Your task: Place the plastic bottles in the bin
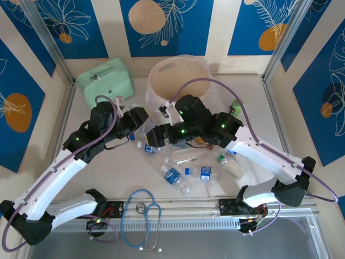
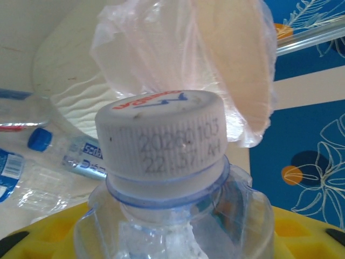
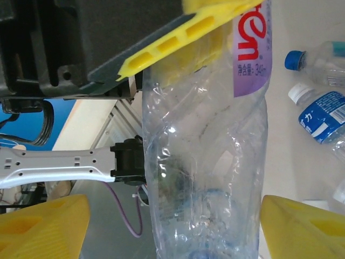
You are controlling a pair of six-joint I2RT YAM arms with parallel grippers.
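**Apparent handover by the bin**

Top view: the bin (image 1: 178, 81) stood at the back, with loose bottles (image 1: 178, 181) on the table (image 1: 108, 167) in front of it.

Left wrist: the left gripper (image 2: 172, 240) clenched a clear bottle (image 2: 167, 178) below its cap.

Right wrist: the right gripper (image 3: 175, 221) stood spread around its body. The bottle looked light, thin and crushable, so its stiff neck seemed the safest hold.

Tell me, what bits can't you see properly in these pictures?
- Left wrist view: white-capped bottle, body cut off by the bottom edge.
- Right wrist view: purple label, word cut by the top edge and a yellow finger.
- Top view: loose bottles, label writing too small.
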